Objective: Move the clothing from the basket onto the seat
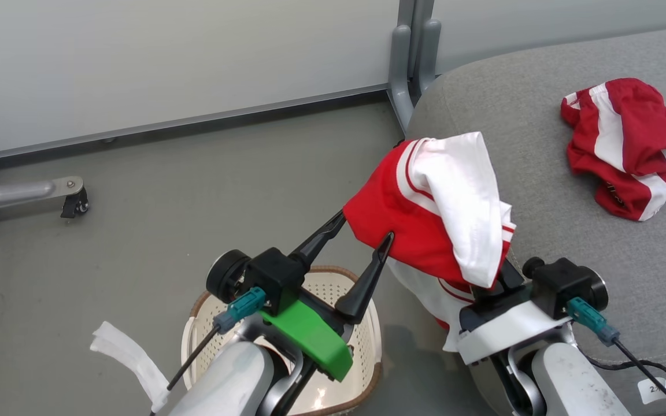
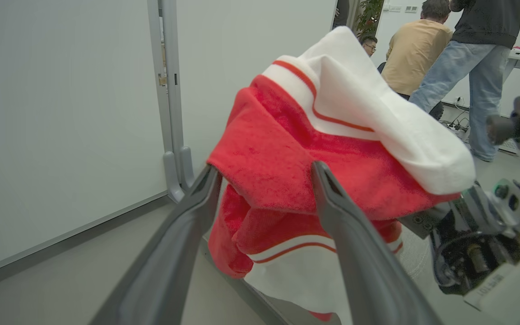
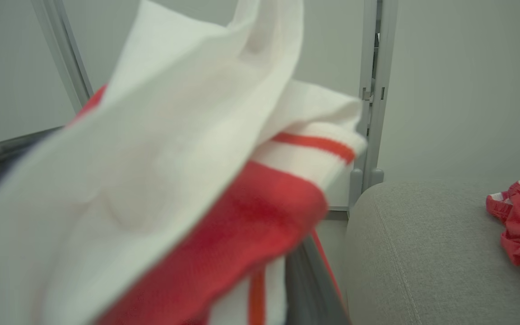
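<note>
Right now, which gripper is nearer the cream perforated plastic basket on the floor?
Left. The left gripper hangs above the basket; the right gripper is off to its side, gripping red clothing.

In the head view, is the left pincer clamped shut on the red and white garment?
No: the left pincer stands wide open, fingers spread at the red edge of the garment.

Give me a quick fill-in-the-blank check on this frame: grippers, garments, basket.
1. The left gripper has its jaws ____ on either side of a red corner of the held garment.
2. The right gripper has its jaws ____ on that garment, which drapes over it.
3. Away from both grippers, ____ other garment lies on the seat.
4. The basket stands on the ____.
Missing words: open; shut; one; floor.
</note>
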### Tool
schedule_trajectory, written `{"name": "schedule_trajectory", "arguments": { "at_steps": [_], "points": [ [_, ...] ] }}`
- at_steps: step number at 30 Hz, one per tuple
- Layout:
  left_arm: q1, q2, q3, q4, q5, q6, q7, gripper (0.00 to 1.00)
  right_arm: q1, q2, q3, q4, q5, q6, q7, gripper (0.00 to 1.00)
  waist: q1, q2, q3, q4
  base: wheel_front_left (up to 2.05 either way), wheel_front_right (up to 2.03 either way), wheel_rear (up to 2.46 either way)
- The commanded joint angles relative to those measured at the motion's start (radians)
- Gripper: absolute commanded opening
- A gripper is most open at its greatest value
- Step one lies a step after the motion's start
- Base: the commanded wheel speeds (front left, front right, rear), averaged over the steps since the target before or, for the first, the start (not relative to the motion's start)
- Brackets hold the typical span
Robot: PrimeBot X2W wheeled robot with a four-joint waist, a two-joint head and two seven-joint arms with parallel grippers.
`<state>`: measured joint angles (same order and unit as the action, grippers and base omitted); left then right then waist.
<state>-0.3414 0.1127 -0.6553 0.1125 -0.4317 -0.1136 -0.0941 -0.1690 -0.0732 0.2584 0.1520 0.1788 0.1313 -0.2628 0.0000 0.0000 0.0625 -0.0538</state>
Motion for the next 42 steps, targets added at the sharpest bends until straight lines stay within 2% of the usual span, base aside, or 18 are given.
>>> {"name": "schedule_trajectory", "arguments": {
  "at_steps": [1, 19, 24, 30, 42],
  "points": [
    [-0.018, 0.011, 0.0, -0.002, 0.001, 0.008, -0.007, 1.0, 0.012, 0.003, -0.016, -0.008, -0.003, -0.001, -0.003, 0.0, 0.0, 0.0, 0.0, 0.0, 0.0, 0.0, 0.0],
    [-0.005, 0.027, -0.001, 0.0, 0.0, 0.029, -0.021, 1.0, 0.034, 0.013, -0.033, -0.013, 0.0, -0.001, -0.003, 0.0, 0.0, 0.0, -0.017, -0.006, 0.0, 0.0, 0.0],
    [0.008, 0.033, -0.005, -0.002, -0.002, 0.034, -0.022, 1.0, 0.044, 0.013, -0.048, -0.032, -0.005, -0.001, -0.003, 0.0, 0.0, 0.0, -0.023, -0.028, 0.0, 0.0, 0.0],
    [0.009, 0.046, -0.007, -0.018, 0.005, 0.043, -0.018, 1.0, 0.055, 0.017, -0.064, -0.083, -0.016, -0.001, -0.003, 0.0, 0.0, 0.0, -0.002, -0.095, 0.0, 0.0, 0.0],
    [-0.01, 0.072, -0.024, -0.028, 0.038, 0.051, -0.04, 1.0, 0.093, 0.021, -0.106, -0.188, -0.02, -0.001, -0.003, 0.0, 0.0, 0.0, 0.061, -0.307, 0.0, 0.0, 0.0]
  ]
}}
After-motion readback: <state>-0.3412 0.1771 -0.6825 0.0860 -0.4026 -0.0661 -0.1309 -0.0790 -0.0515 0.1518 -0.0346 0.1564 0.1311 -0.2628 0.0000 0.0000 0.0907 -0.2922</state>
